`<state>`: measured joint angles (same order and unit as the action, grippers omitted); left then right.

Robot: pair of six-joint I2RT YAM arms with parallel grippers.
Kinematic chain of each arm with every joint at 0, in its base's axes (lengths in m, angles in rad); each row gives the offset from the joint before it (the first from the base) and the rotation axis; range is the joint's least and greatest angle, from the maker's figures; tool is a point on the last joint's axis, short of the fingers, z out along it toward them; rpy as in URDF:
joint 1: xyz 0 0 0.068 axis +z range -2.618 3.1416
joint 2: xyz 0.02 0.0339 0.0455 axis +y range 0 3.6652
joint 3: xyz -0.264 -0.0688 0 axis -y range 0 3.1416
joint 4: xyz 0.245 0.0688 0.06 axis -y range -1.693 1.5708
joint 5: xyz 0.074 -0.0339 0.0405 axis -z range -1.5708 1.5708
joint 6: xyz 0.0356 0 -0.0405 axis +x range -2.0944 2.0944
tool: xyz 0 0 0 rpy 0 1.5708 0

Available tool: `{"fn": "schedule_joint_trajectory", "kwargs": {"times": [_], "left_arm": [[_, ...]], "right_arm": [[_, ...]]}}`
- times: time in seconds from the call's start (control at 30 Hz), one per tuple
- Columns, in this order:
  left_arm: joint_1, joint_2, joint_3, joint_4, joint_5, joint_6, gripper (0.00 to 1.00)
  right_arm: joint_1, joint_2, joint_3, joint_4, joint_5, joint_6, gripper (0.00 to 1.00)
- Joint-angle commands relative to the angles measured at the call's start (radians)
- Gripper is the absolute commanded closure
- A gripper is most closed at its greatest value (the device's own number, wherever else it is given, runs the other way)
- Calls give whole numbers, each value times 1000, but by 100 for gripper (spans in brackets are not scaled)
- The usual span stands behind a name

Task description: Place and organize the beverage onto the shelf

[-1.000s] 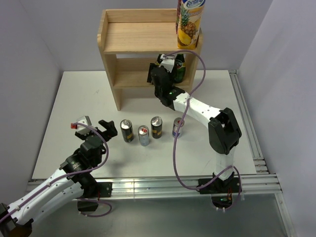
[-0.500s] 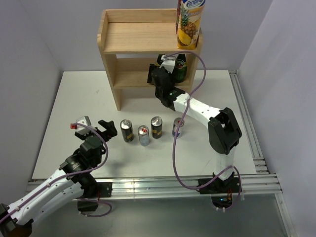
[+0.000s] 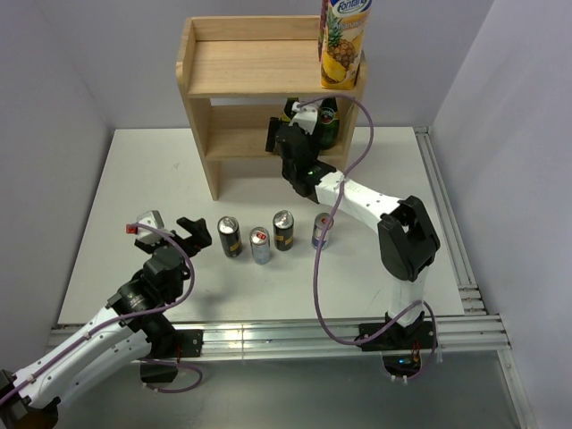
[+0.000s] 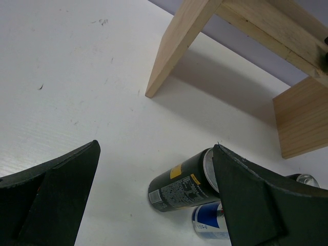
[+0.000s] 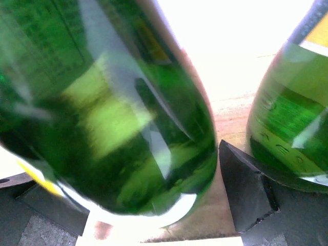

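Observation:
My right gripper (image 3: 292,132) reaches into the lower tier of the light-wood shelf (image 3: 232,67). It is open around a green glass bottle (image 5: 113,102), which stands between the fingers (image 5: 246,189) on the shelf board. The second green bottle (image 3: 328,125) stands to its right, and shows in the right wrist view (image 5: 292,113). On the table stand a dark can (image 3: 230,237), a silver-blue can (image 3: 259,246), a dark can (image 3: 283,230) and a silver-blue can (image 3: 321,231). My left gripper (image 3: 170,228) is open and empty, left of the row. Its view shows the nearest dark can (image 4: 187,187).
A tall yellow pineapple juice carton (image 3: 342,40) stands on the shelf's top tier at the right. The shelf's left leg (image 4: 174,46) stands beyond the cans. A metal rail (image 3: 447,223) runs along the table's right edge.
My right gripper has opened wider around the bottle. The left arm and the cans have not moved.

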<state>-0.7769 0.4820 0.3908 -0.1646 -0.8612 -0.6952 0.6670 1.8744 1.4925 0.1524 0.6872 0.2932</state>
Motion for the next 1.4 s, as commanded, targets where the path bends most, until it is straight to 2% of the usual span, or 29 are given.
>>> {"fn": "schedule_joint_trajectory", "kwargs": {"times": [0.0, 0.3, 0.73, 1.07, 1.37], "left_arm": [[-4, -11, -6, 19, 1, 10, 1], [-4, -11, -4, 14, -4, 6, 1], [-4, -16, -6, 14, 10, 8, 1], [-5, 30, 3, 51, 162, 45, 1], [-16, 105, -21, 145, 260, 102, 1]], "right_arm": [[3, -15, -72, -102, 5, 20, 0], [42, -89, -188, -88, -20, 44, 0], [166, -196, -304, -112, 44, 102, 0], [313, -579, -458, -272, 172, 204, 0], [371, -836, -555, -404, 189, 274, 0]]}}
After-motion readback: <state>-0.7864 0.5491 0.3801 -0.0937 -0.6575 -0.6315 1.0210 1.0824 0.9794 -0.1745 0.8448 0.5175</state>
